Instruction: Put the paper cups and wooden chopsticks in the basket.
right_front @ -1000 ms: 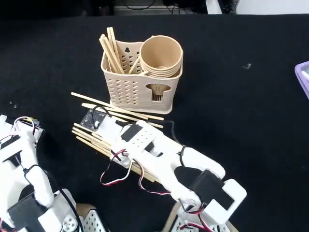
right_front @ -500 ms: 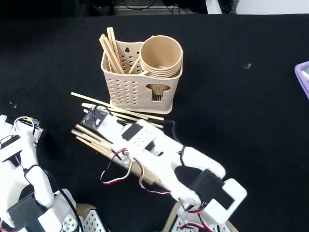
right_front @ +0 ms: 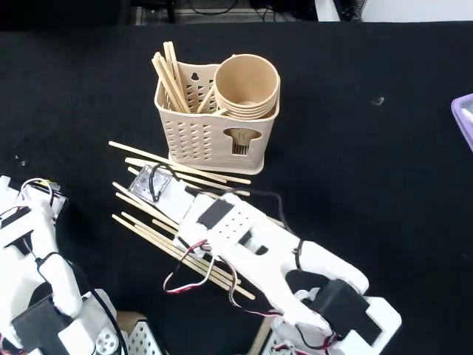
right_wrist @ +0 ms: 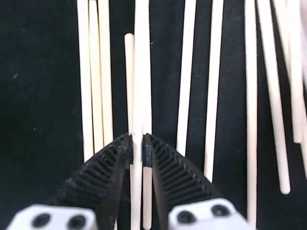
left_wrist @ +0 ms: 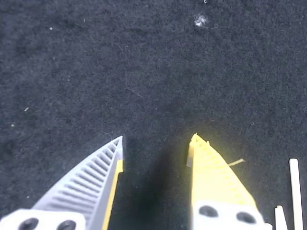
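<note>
One wooden chopstick [right_wrist: 139, 72] pinched in right claw [right_wrist: 136, 140], loose chopsticks [right_wrist: 184, 96] just beside; left claw [left_wrist: 156, 141] wide; risks slipping or dragging neighbours on lifting.

Desk [right_front: 384, 185] has a black cloth top with a few pale specks. Purple container [right_front: 463, 118] sits at its right edge. Dark cables [right_front: 222, 7] and a white panel [right_front: 414, 9] lie behind.

basket [right_front: 211, 137]: beige, rows of small slots
paper cups [right_front: 246, 85]: tan brown
chopsticks [right_front: 170, 163]: pale wood
table [right_front: 369, 163]: black
left gripper [left_wrist: 156, 146]: grey and ribbed on 1 side, yellow on the other
right gripper [right_wrist: 136, 141]: black, ribbed
</note>
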`<state>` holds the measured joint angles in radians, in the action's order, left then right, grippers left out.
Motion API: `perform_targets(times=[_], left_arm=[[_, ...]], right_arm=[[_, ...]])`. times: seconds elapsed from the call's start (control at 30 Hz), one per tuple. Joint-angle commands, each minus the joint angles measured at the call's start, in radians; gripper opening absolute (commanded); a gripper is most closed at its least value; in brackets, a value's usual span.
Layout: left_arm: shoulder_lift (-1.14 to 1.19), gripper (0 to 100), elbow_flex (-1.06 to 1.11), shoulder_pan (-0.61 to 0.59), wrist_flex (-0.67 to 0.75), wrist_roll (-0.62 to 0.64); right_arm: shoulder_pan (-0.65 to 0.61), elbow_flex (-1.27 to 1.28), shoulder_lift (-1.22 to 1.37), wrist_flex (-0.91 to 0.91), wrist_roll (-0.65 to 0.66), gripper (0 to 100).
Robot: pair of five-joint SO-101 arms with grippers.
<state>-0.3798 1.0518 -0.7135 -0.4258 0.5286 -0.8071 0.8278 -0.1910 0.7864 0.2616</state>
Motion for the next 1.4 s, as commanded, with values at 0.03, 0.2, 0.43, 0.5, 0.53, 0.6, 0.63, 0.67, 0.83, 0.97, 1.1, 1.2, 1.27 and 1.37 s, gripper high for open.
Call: perform_targets(times=[0.03, 0.2, 0.43, 0.5, 0.53, 0.6, 0.63, 0.67, 0.83, 0.97, 1.1, 1.2, 1.27, 1.37], left_arm=[[-0.025, 22, -0.031, 0.005, 0.020, -0.012], [-0.025, 22, -0.031, 0.005, 0.020, -0.012], [-0.025, 22, -0.031, 0.005, 0.020, -0.012], [-0.025, 22, -0.031, 0.005, 0.020, -0.012], [-0.025, 22, -0.031, 0.005, 0.020, -0.012], [-0.025, 22, -0.031, 0.005, 0.020, -0.012], [-0.025, 22, -0.031, 0.005, 0.020, -0.012], [-0.025, 22, -0.031, 0.005, 0.020, -0.012], [-0.025, 22, -0.031, 0.005, 0.020, -0.012], [-0.025, 22, -0.031, 0.005, 0.020, -0.012], [-0.025, 22, -0.031, 0.005, 0.020, -0.012], [-0.025, 22, -0.031, 0.005, 0.020, -0.012], [-0.025, 22, -0.031, 0.005, 0.020, -0.012], [-0.025, 22, -0.031, 0.005, 0.020, -0.012]], right_arm=[[-0.012, -0.015, -0.007, -0.020, -0.003, 1.3], [-0.015, -0.065, 0.028, 0.044, -0.009, 6.4], [-0.015, -0.081, 0.030, 0.077, -0.003, 6.8], [-0.015, -0.079, 0.030, 0.077, -0.003, 6.9], [-0.015, -0.079, 0.030, 0.077, -0.003, 6.9], [-0.015, -0.079, 0.030, 0.077, -0.003, 8.1], [-0.015, -0.079, 0.030, 0.077, -0.006, 10.3], [-0.015, -0.079, 0.030, 0.075, -0.009, 13.3], [-0.011, -0.059, 0.031, 0.012, -0.006, 21.1], [-0.011, -0.050, 0.031, -0.014, -0.006, 21.1], [-0.008, -0.067, 0.076, -0.025, -0.003, 21.4], [-0.006, -0.105, 0.150, -0.034, -0.003, 21.2], [0.003, -0.142, 0.194, -0.028, -0.003, 21.2], [0.015, -0.173, 0.240, -0.025, -0.002, 21.1]])
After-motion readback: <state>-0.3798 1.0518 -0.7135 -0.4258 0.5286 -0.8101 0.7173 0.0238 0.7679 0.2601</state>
